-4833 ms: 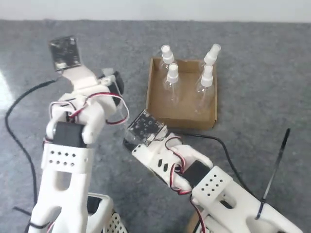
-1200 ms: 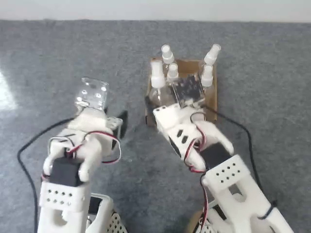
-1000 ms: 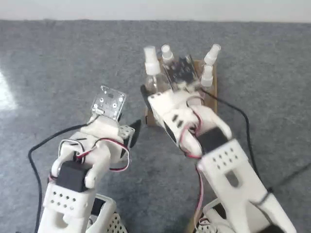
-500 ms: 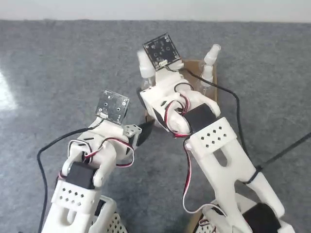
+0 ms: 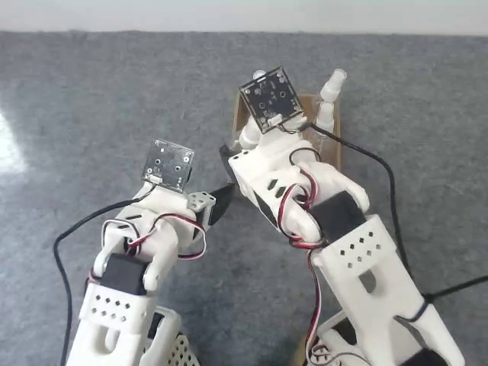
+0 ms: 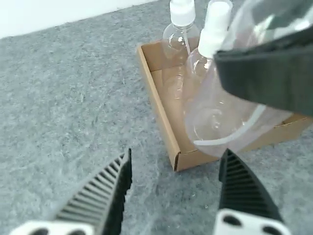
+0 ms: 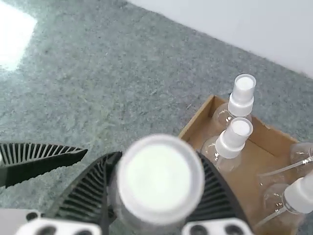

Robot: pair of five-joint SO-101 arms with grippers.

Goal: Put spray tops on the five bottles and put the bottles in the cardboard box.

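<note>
My right end effector (image 7: 157,208) is pinching the clear plastic bottle with the white spray top (image 7: 160,177) by its body. The bottle is tilted above the shallow brown cardboard box (image 6: 155,105), at the box's near corner. My left end effector (image 6: 177,154) is spread and holds nothing, just outside that same corner.

Risks:
- The tilted base may catch the box wall and drag the box.
- Released aslant, the bottle may topple onto the nearest standing bottle (image 7: 234,133).
- My two end effectors may foul each other at the corner.

Room: the box's free floor appears to be the strip along its near wall. The grey felt desk (image 5: 114,91) beside the box is open for withdrawal.
</note>
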